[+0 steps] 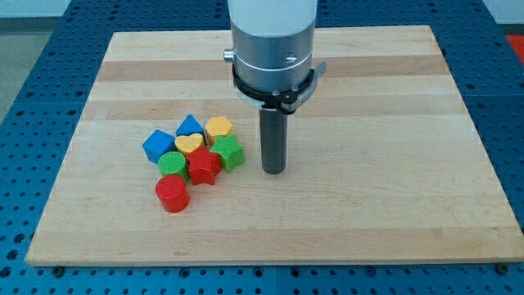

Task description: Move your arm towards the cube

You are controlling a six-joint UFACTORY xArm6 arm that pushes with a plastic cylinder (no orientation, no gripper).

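Observation:
A blue cube (159,146) lies at the left edge of a tight cluster of blocks on the wooden board (368,205). Around it are a blue triangular block (190,126), a yellow heart (189,144), a yellow pentagon-like block (219,128), a green round ribbed block (173,163), a green star-like block (228,152), a red star (204,167) and a red cylinder (172,194). My tip (273,171) rests on the board to the right of the cluster, a short gap from the green star-like block and well right of the blue cube.
The arm's silver and white body (272,41) hangs over the board's upper middle. Blue perforated table surface (24,98) surrounds the board on all sides.

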